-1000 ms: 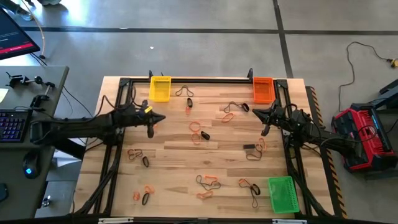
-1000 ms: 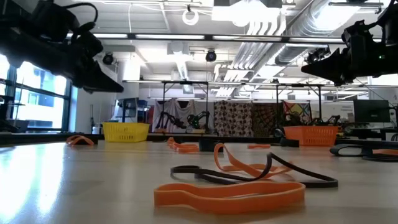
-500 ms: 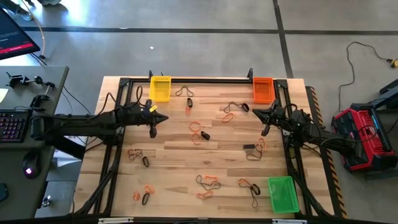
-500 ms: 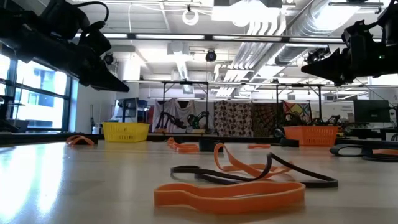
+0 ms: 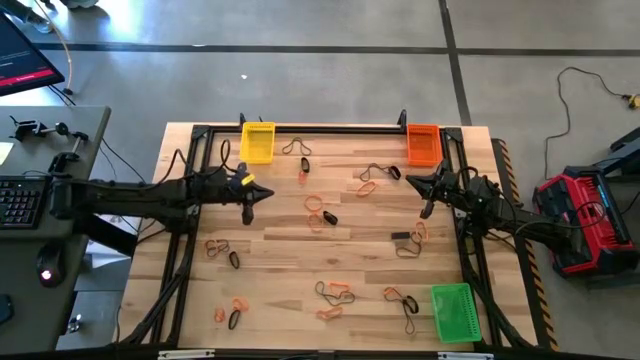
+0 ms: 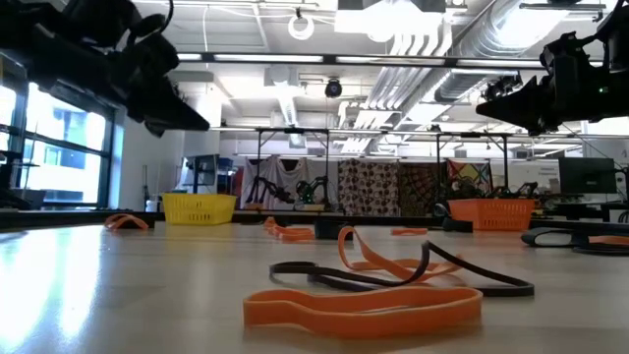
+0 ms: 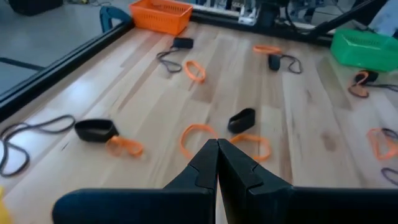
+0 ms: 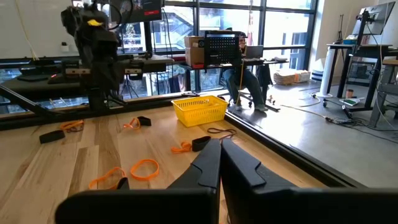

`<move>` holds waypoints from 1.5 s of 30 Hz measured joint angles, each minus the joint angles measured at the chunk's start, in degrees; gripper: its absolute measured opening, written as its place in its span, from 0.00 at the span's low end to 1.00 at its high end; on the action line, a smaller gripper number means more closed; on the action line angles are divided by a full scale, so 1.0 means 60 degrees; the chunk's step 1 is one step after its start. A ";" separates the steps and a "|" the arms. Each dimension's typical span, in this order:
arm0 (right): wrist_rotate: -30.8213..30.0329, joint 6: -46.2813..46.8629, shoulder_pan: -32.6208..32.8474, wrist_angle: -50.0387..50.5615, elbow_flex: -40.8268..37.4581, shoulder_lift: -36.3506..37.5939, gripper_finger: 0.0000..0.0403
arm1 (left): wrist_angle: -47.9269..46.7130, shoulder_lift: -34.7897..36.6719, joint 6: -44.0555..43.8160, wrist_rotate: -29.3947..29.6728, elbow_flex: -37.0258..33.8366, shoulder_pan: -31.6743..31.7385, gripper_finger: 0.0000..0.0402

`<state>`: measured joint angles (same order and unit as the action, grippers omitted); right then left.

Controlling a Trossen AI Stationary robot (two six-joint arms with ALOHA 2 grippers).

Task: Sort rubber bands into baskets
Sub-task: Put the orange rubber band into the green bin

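Rubber bands (image 5: 320,212) lay scattered loose over the wooden table (image 5: 270,250), orange, black and olive-tan mixed. One cluster sat mid-table, an orange loop touching a black one. Others lay near the far edge by the yellow basket (image 5: 257,142), more toward the orange basket (image 5: 423,144), several along the near edge, and a pair just beside the green basket (image 5: 452,311). In the low view a flat orange band (image 6: 362,306) lay closest, with a black one (image 6: 403,278) tangled just behind it. None of the bands I could see was inside a basket; basket contents were hard to tell from above.

Yellow basket stood at the far edge left of centre, orange basket at the far right corner, green basket at the near right corner. All three upright, well apart.

Left gripper (image 5: 262,193) hung above the table, just left of the middle cluster, near the yellow basket. Its fingers (image 7: 205,165) were pressed fully together, nothing between them; orange and black bands lay on the wood ahead of its tips. Right gripper (image 5: 412,181) hovered above the table near the orange basket, fingers (image 8: 208,162) also fully together, holding nothing.

Off the table: a red and black case (image 5: 583,220) on the floor at right, a desk with a keyboard (image 5: 18,200) at left. In the right wrist view a seated person (image 8: 245,78) showed beyond the table by the windows.
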<state>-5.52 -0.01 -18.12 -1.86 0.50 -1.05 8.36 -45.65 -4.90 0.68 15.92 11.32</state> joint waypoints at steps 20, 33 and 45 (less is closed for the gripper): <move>-0.0004 0.0000 0.0002 -0.0002 0.0002 -0.0002 0.00 | -0.3829 -0.1585 -0.0151 0.1032 0.1978 -0.0533 0.00; -0.0004 0.0000 0.0001 0.0001 0.0001 0.0001 0.00 | -0.0064 -0.4396 0.0355 0.0237 0.1978 -0.1454 0.00; -0.0007 0.0000 0.0000 0.0000 0.0000 0.0000 0.00 | 0.0393 -0.6776 0.0898 0.0238 0.3379 -0.1899 0.00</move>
<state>-5.56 -0.01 -18.12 -1.86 0.50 -1.05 10.72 -86.31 0.49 2.11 36.20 -0.08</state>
